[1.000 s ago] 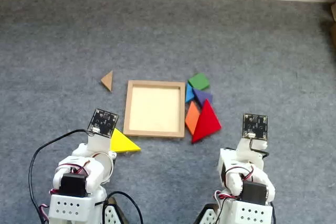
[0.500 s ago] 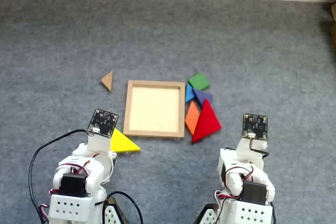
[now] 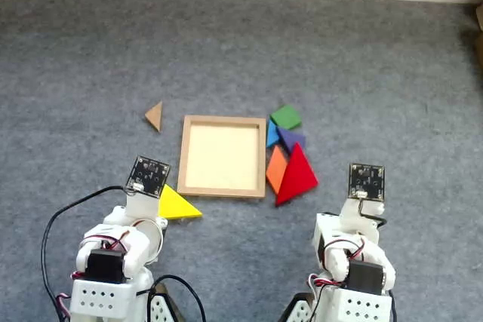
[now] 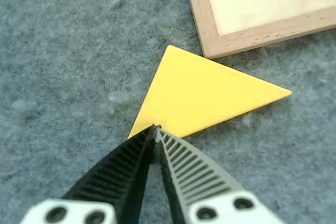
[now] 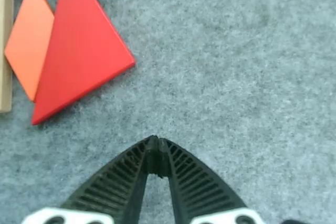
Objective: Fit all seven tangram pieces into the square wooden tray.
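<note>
The square wooden tray [image 3: 261, 157] lies mid-table with nothing inside it; one corner of it [image 4: 210, 35] appears in the left wrist view. A yellow triangle [image 3: 177, 205] [image 4: 202, 95] rests by the tray's near left corner. My left gripper [image 4: 155, 128] is shut, its tips at that triangle's edge. To the tray's right lie a green square [image 3: 286, 117], blue triangle [image 3: 272, 135], purple piece [image 3: 291, 139], orange piece [image 3: 276, 167] [image 5: 29, 43] and red triangle [image 3: 296, 174] [image 5: 76, 51]. A tan triangle [image 3: 154, 116] lies left of the tray. My right gripper [image 5: 156, 156] is shut over bare carpet, near the red triangle.
Grey carpet covers the table. Both arm bases stand at the near edge, the left arm [image 3: 121, 250] and the right arm [image 3: 353, 258]. A pale wall strip runs along the far edge. Open carpet lies beyond the tray and to the far right.
</note>
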